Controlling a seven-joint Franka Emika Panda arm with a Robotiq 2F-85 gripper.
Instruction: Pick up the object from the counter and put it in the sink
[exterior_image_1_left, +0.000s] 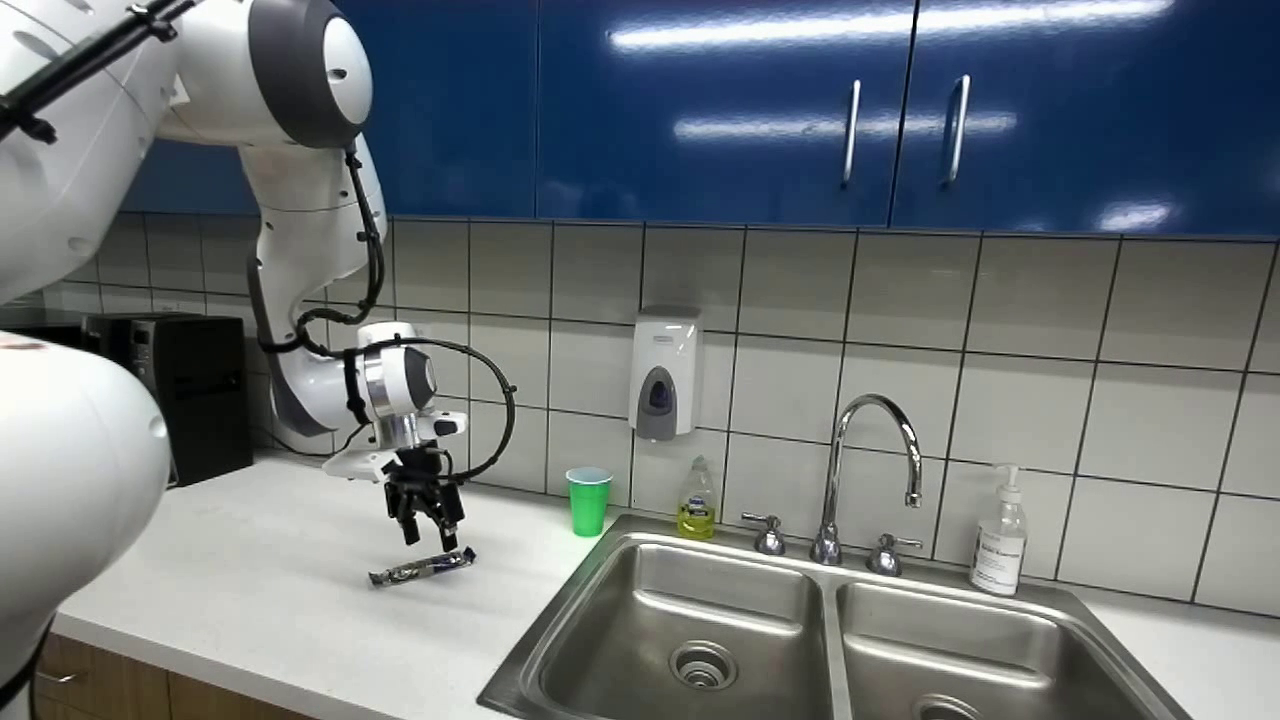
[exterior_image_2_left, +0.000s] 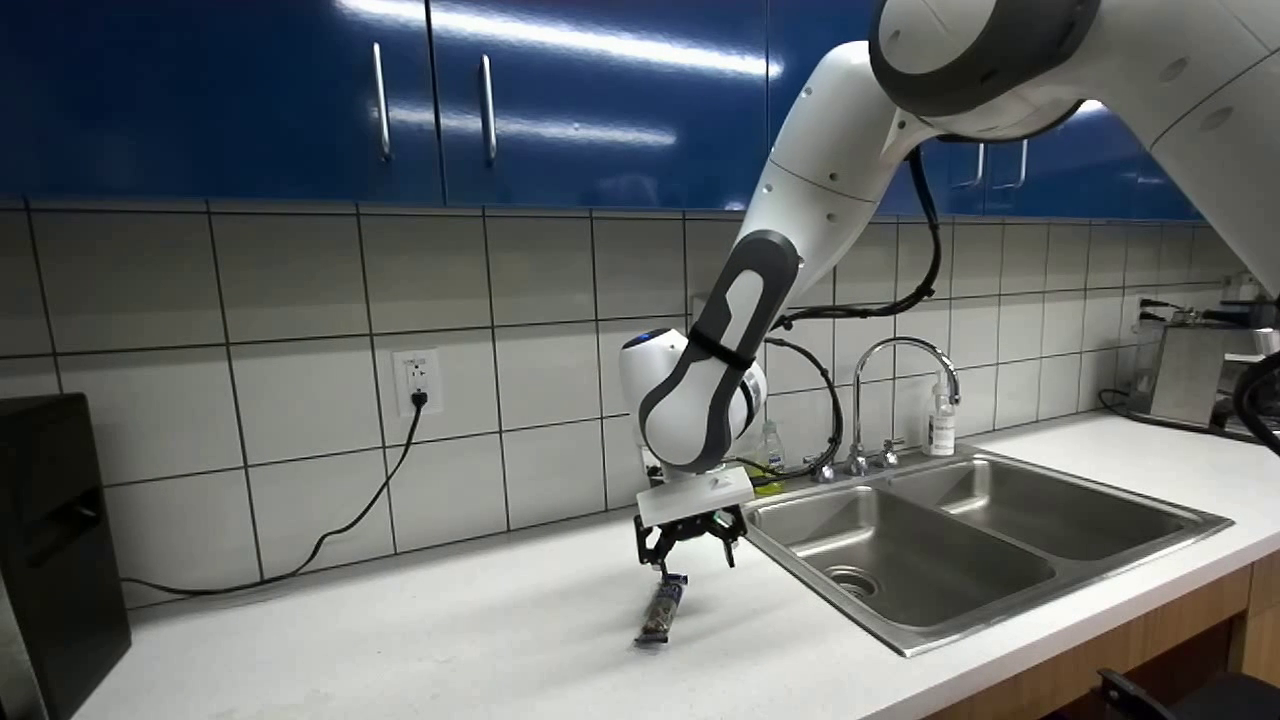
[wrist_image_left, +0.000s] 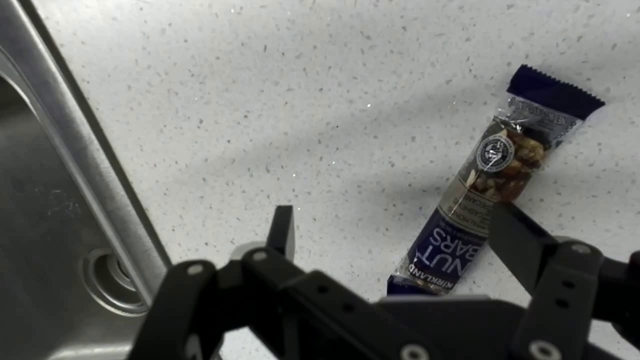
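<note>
A black two-fingered pincer (wrist_image_left: 392, 220) is hovering, spread wide, just above a slim, clear-and-navy plastic-wrapped nut bar (wrist_image_left: 475, 192), which is lying flat on a smooth, speckled white surface (wrist_image_left: 200, 100), near a stainless steel double-basin sink (exterior_image_1_left: 832, 630).

Nut bar (wrist_image_left: 465, 210), right side of wrist view: shiny, crinkled plastic-film wrapper. Bench (wrist_image_left: 250, 150): smooth, flecked, soft sheen. Gripper (wrist_image_left: 395, 225): matt. Sink (exterior_image_1_left: 720, 580), lower right in an exterior view: satin metal. Faucet (exterior_image_1_left: 830, 500): mirror-bright chrome. Cabinet doors (exterior_image_1_left: 720, 80), top: high gloss.
</note>
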